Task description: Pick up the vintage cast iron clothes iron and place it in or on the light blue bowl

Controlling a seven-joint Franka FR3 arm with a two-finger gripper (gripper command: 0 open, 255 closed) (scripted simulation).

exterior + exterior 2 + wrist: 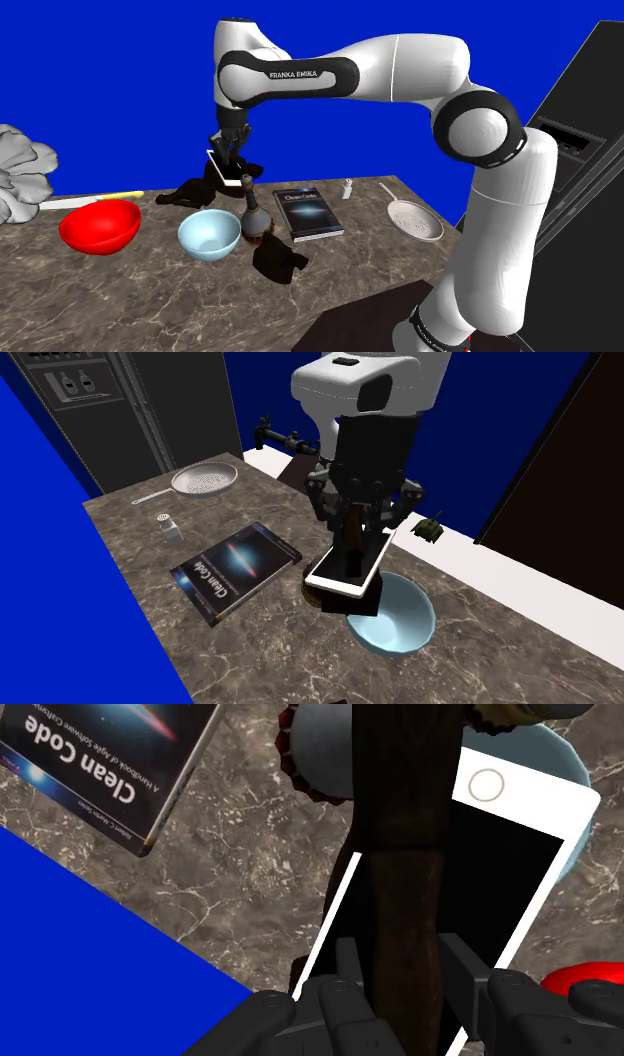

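The tool (pixel 402 959) pinches the upright dark brown handle of the iron (pixel 253 215), one finger pressed to each side. The iron's base sits low on the counter (pixel 140 290), just beside the light blue bowl (pixel 208 236). A white phone (pixel 510 854) hangs tilted beside the handle, just under the tool.

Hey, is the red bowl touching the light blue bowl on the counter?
Apart. The shoulder view shows a strip of bare marble counter between the red bowl and the blue bowl.
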